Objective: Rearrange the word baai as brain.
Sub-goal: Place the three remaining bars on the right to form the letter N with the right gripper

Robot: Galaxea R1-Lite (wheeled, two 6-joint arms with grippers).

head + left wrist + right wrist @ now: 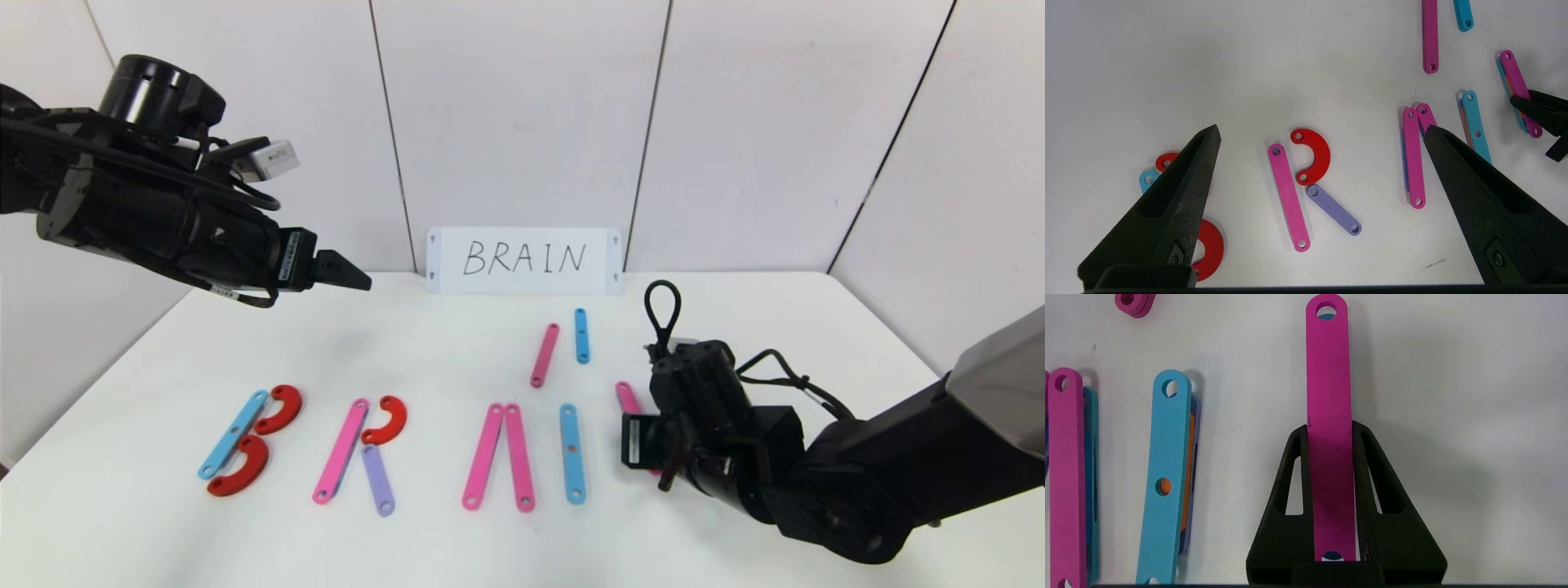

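On the white table [457, 539] the word stood partly built under the white card [523, 260] handwritten BRAIN. The B [249, 438] was finished at the robot's left: a blue strip with two red curves against it. Next to it the R [359, 449] was also complete, made of a pink strip [1289, 197], a red curve [1311, 156] and a purple leg [1334, 209]. The A [499, 456] had its two pink legs meeting at the top, but no crossbar showed on it. A single blue strip [572, 453] served as the I.

The N was what remained. The right pincer [1331, 433] was down at the table just right of the I, its fingers clamped tight on the two long edges of a pink strip [1329, 375], which seemed to lie on a blue piece beneath it. That strip looked like the first stroke of the N. A spare pink strip [544, 354] and a short blue strip [581, 335] waited nearer the card, well apart from the letters, probably for the remaining strokes.

The left pincer [1323, 130] hung high above the B and R, spread wide and holding nothing
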